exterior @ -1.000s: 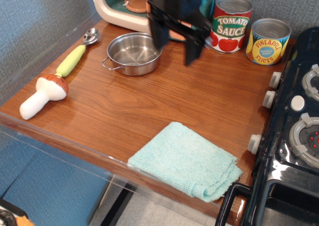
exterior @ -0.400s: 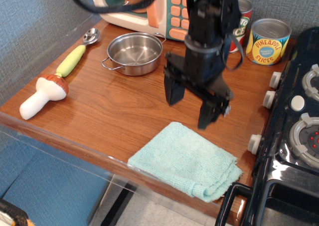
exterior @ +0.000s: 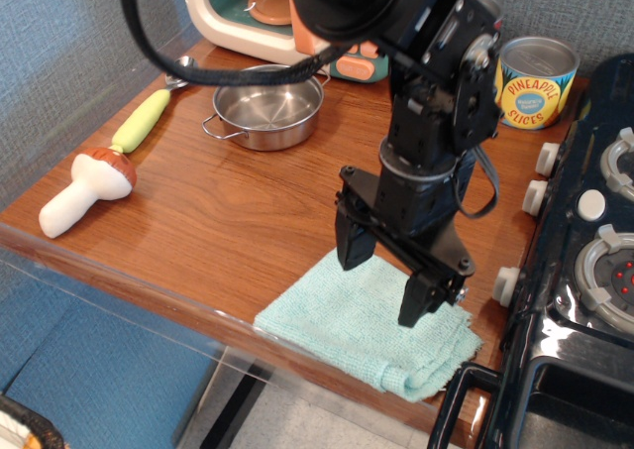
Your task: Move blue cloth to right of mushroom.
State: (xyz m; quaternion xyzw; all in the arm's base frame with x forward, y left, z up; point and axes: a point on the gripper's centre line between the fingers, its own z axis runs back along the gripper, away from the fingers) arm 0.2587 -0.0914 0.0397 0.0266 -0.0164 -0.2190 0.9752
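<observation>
The blue cloth [exterior: 347, 330], a pale aqua folded towel, lies at the front edge of the wooden counter, near the stove. My gripper [exterior: 382, 282] is open, its two black fingers spread and pointing down, with the tips at or just above the cloth's back half. The arm hides part of the cloth. The mushroom [exterior: 87, 188], with a reddish-brown cap and a white stem, lies on its side at the counter's left, far from the gripper.
A yellow-green handled spoon [exterior: 149, 112] lies behind the mushroom. A steel pot [exterior: 265, 106] stands at the back, by a toy microwave [exterior: 248, 8]. A pineapple can [exterior: 533, 80] stands at the back right. A black stove [exterior: 584, 271] borders the right side. The counter's front edge [exterior: 149, 295] is close.
The arm has come forward and down from above the pot at the back to the cloth. The gripper has stayed open. The cloth and mushroom have not moved.
</observation>
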